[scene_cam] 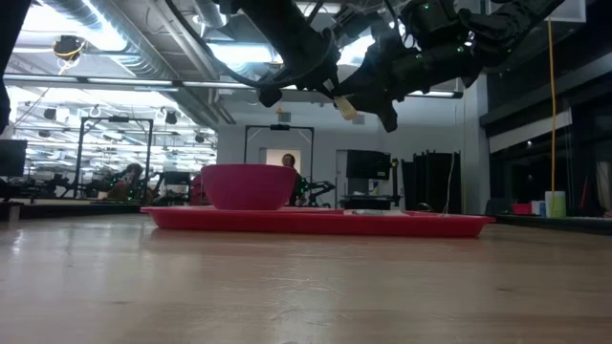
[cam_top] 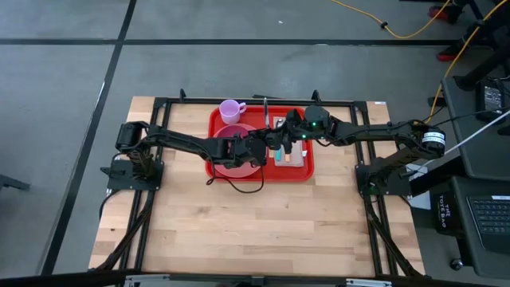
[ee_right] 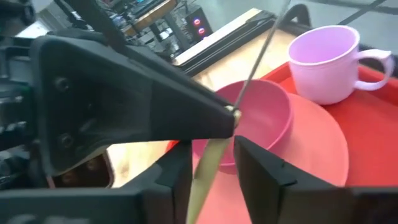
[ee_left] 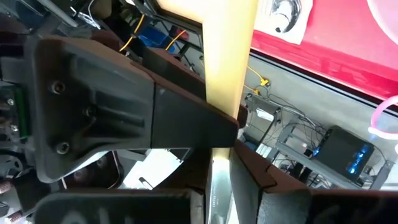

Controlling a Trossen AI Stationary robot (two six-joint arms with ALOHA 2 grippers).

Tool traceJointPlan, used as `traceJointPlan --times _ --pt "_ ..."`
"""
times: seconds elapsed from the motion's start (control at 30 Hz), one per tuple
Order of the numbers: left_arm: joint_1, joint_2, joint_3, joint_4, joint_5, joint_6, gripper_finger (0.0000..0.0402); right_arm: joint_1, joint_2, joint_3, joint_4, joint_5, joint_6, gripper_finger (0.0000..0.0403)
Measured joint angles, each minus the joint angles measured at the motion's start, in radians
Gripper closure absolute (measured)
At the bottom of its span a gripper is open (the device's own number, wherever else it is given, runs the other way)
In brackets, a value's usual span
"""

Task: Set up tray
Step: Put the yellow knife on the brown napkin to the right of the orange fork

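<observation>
The red tray lies at the table's far middle. On it stand a lilac mug and a pink bowl, the bowl resting on a round pink plate. Above the tray my two grippers meet tip to tip. My left gripper is shut on a piece of cutlery with a cream handle and a thin metal part. My right gripper is open, with a finger on either side of the same cutlery, and a gap shows beside it. The handle's end pokes out below the grippers. My left gripper pinches the cutlery between its two fingers where the cream handle meets the metal. The handle runs on past the fingertips and the metal part lies back between the fingers. The cutlery is lifted clear, well above the tray.
A pale napkin with other cutlery on it lies on the tray's right half, under my right gripper. The mug stands in the tray's far left corner. Bare wooden table stretches toward the near edge. Black frame rails run along the far edge.
</observation>
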Motion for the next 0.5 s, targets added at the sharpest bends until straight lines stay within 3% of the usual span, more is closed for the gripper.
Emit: traceJointPlan --times 0.27,0.5 --pt "0.009 0.0 0.0 -0.001 0.003 0.0 0.0371 0.003 0.0 -0.001 -0.006 -0.007 0.016 0.0357" --pt "0.003 0.0 0.0 -0.002 0.001 -0.015 0.037 0.004 0.0 -0.001 -0.006 -0.014 0.017 0.0361"
